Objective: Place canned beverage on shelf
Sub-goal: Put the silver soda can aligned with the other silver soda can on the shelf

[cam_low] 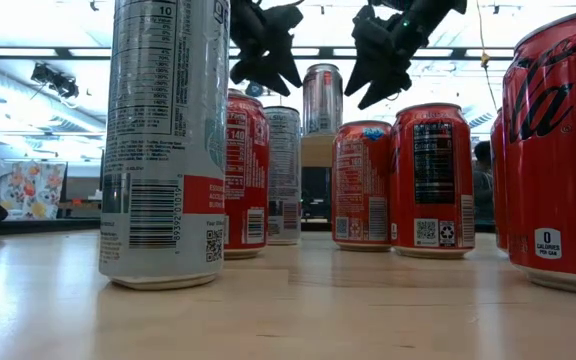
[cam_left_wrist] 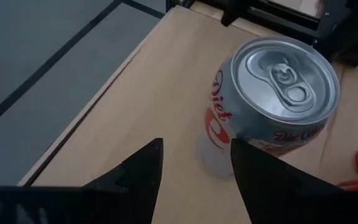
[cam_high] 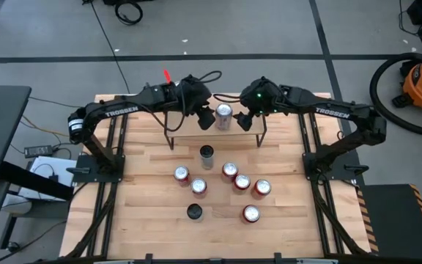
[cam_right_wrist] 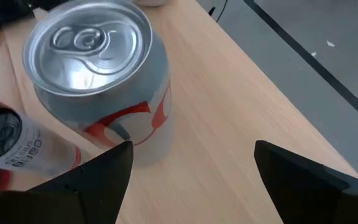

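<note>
On the shelf [cam_high: 189,132], a silver Diet Coke can [cam_high: 224,116] stands upright with its long axis vertical, set between the two grippers and touching neither. Just beside it on one side hangs the left gripper [cam_high: 205,119], its fingers parted around nothing and the can a little off their line in the left wrist view; the right gripper [cam_high: 245,121] hangs just beside it on the other, spread wide and empty. Both look about equally near, so I judge either arm could draw straight back without tipping it.
</note>
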Controlling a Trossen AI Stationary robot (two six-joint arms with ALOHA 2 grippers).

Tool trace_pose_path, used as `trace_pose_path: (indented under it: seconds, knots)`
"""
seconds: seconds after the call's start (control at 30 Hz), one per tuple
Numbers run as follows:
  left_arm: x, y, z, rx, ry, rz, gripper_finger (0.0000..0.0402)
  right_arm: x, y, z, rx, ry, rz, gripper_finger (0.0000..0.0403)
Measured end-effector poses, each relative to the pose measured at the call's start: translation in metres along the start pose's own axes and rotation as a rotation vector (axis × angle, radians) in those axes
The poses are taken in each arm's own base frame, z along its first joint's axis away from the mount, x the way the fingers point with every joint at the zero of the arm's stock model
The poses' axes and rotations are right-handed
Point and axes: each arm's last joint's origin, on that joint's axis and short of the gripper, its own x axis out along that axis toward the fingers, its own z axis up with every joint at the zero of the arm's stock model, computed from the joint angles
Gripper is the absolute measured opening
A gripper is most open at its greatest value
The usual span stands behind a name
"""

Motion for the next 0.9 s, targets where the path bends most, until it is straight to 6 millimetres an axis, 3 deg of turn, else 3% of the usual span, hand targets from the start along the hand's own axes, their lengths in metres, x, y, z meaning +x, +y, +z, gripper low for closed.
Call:
trace_pose_path:
  seconds: [0.4,0.67,0.9]
  knots:
    - [-0.002,-0.013,-0.007,0.02,0.047,0.0,0.0198,0.003,0.002,0.001,-0.013,-0.012,0.024,0.0345]
    - [-0.009,-0.024,-0.017,0.053,0.121,0.024,0.0198,0.024,0.005,0.005,-0.039,-0.028,0.053,0.0345]
    - [-0.028,-0.019,-0.02,0.046,0.143,0.112,0.0198,0.041,0.005,0.007,-0.031,-0.042,0.034,0.0345]
